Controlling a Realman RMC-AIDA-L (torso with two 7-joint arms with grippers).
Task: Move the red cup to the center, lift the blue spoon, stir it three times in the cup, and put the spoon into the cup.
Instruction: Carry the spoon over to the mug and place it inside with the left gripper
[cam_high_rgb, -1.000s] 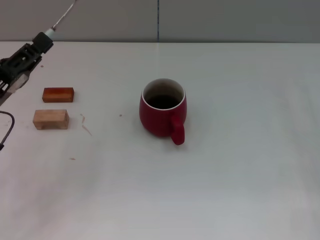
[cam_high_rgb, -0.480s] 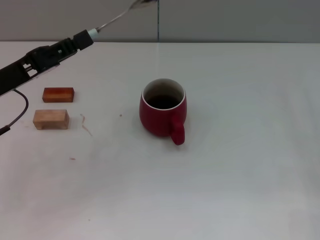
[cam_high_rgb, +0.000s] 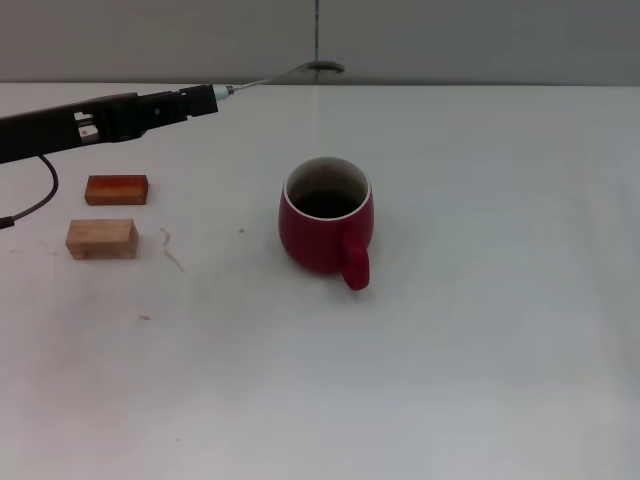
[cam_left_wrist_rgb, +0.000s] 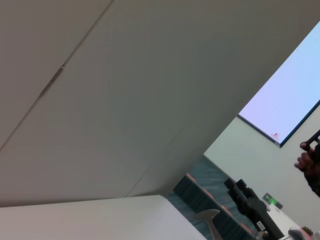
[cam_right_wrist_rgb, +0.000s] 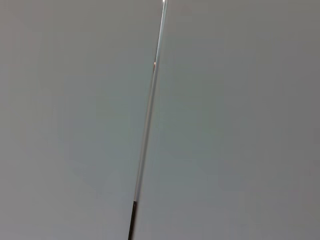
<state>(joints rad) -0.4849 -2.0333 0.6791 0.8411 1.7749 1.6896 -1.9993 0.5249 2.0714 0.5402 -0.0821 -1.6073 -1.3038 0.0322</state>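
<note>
The left gripper (cam_high_rgb: 205, 101) reaches in above the table (cam_high_rgb: 480, 330), stretched out nearly level, and its fingers are clamped on the pale handle end of the blue spoon (cam_high_rgb: 285, 75). From the fingertips the spoon's thin grey neck runs onward and slightly up, ending in the bowl, which hangs in the air in front of the wall's vertical seam (cam_high_rgb: 317, 40); in the left wrist view the spoon's bowl (cam_left_wrist_rgb: 209, 218) and part of its neck show at the frame edge against the room beyond. The red cup (cam_high_rgb: 327, 218) stands upright on the table, nearer to the robot than the gripper and off toward its right, well apart from the spoon, with its handle turned toward the robot and its dark inside open to view. Below the gripper's arm, on the robot's left of the cup, two small wooden blocks lie on the table: a reddish-brown block (cam_high_rgb: 116, 189) and, just nearer the robot, a pale block (cam_high_rgb: 101, 239). The right gripper shows only at the lower right of the left wrist view.
</note>
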